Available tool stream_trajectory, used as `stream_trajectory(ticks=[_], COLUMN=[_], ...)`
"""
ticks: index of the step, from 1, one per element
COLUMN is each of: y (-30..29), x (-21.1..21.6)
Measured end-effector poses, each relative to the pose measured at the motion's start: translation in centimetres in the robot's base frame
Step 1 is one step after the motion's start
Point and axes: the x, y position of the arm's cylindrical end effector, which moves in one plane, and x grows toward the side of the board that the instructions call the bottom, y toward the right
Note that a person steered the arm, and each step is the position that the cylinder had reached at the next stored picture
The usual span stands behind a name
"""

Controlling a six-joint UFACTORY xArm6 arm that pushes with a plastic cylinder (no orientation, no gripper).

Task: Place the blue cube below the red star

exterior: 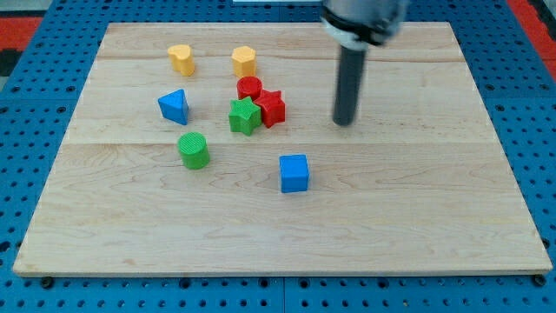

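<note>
Two yellow blocks [182, 59] [244, 61] at top — red cylinder [249, 87], green star [245, 116], blue triangle [174, 106], green cylinder [194, 149] below.

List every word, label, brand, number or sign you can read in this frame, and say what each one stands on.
None: no readable text anywhere in the camera view.
The wooden board shows only grain and seams.
The blue cube, red star and the other blocks have plain faces.
The rod ending in my tip, to the view's right of the red star, carries no marking.
The blue pegboard around the board has only holes.
</note>
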Motion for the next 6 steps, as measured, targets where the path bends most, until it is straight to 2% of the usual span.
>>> stream_trajectory(ticks=[1,2,3,5,6], y=[2.7,-3.5,-10.4,-9.9,-9.9], x=[9.7,10.0,7.9,2.3,1.5])
